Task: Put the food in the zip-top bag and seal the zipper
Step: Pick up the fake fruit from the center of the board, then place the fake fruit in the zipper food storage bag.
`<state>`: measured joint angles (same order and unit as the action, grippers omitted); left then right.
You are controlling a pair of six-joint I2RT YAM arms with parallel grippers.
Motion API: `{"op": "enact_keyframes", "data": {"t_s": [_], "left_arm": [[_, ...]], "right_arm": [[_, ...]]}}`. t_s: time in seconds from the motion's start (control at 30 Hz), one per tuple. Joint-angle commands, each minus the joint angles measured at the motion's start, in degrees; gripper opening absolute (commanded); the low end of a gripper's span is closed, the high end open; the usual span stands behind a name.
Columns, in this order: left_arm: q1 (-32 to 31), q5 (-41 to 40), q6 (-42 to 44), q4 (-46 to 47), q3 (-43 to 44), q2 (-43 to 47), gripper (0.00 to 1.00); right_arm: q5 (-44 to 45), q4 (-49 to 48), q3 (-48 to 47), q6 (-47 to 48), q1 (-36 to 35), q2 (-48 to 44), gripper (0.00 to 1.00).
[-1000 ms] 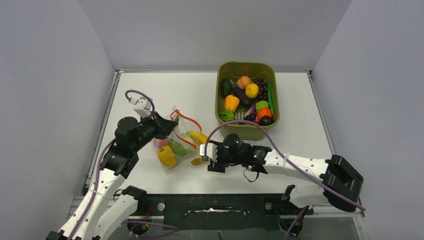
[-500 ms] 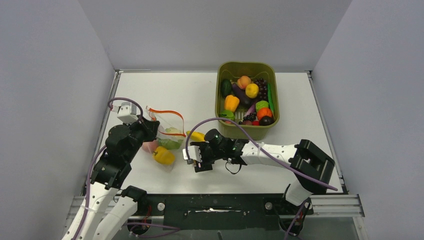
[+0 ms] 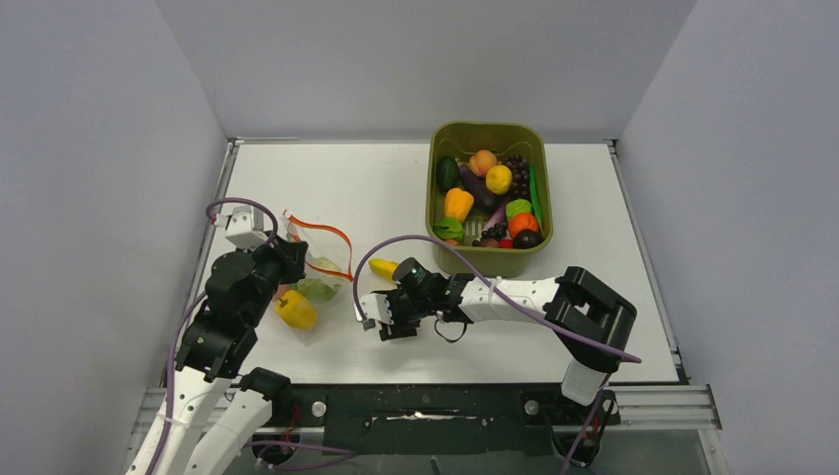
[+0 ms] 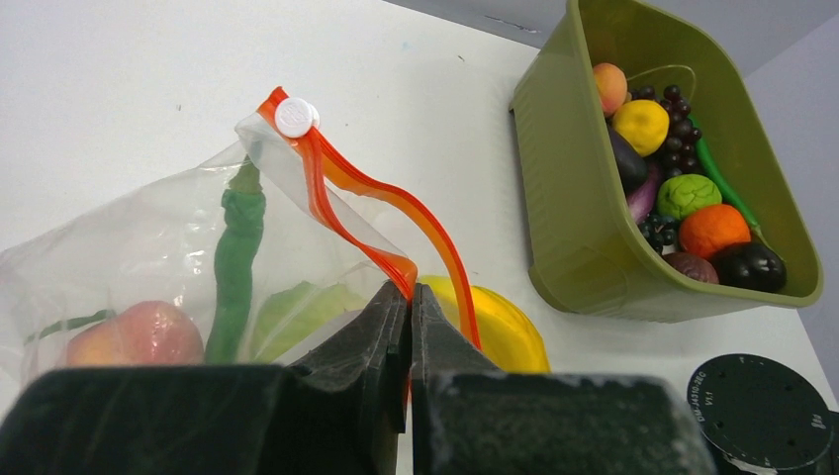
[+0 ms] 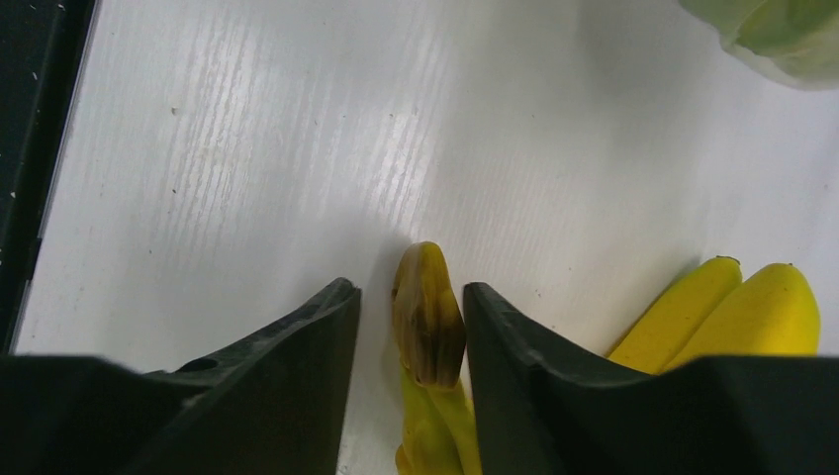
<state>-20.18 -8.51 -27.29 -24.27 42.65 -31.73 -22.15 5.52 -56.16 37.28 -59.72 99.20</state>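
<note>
The clear zip-top bag point(image 3: 315, 272) lies at the left. Its red-orange zipper point(image 4: 346, 183) stands open in a loop, with a white slider point(image 4: 295, 116) at the far end. My left gripper point(image 4: 409, 289) is shut on the left side of that strip, partway along. Through the plastic I see a green pod point(image 4: 235, 257), a pink-red fruit point(image 4: 134, 332) and a pale cabbage point(image 4: 297, 312). A yellow pepper point(image 3: 295, 310) sits at the bag's near end. My right gripper point(image 5: 408, 289) is open, low over the table, with the brown stem point(image 5: 427, 317) of a yellow banana bunch point(image 3: 384, 268) between its fingers.
The olive-green tub point(image 3: 490, 259) stands at the back right, holding several more toy fruits and vegetables. Part of the right arm point(image 4: 762, 406) shows as a black disc near the tub. The table's front edge runs just below both grippers.
My left gripper has dragged the bag left. The right gripper has followed to the left, and its jaws have narrowed around the banana stem.
</note>
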Motion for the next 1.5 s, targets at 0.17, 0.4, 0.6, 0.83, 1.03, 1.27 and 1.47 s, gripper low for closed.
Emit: {"op": "enact_keyframes", "data": {"t_s": [0.17,0.4,0.6,0.83,1.03,1.27,1.47], "left_arm": [[0.1,8.3,4.4,2.2,1.0,0.6,0.00],[0.1,18.9,10.1,2.0,1.1,1.1,0.00],[0.0,30.5,15.1,6.9,-2.4,2.5,0.00],[0.0,35.1,16.2,15.4,-6.1,4.2,0.00],[0.0,39.3,18.7,19.9,-7.4,2.5,0.00],[0.0,46.0,21.5,24.1,-7.3,-0.3,0.00],[-0.1,49.1,21.7,23.6,-6.5,-1.8,0.00]], "right_arm": [[-6.2,0.9,-2.1,-2.5,-0.1,-6.2,0.06],[-12.8,-2.6,8.0,-12.8,-0.9,-20.6,0.00],[-9.0,-2.3,13.0,-19.4,-1.3,-36.8,0.00],[-12.1,-9.5,13.3,-27.6,-1.3,-46.5,0.00],[-18.8,-25.4,16.3,-41.2,-1.3,-49.1,0.00],[-23.2,-56.0,20.1,-66.9,-1.3,-42.6,0.00],[-19.2,-69.6,21.1,-78.3,-1.2,-36.1,0.00]]}}
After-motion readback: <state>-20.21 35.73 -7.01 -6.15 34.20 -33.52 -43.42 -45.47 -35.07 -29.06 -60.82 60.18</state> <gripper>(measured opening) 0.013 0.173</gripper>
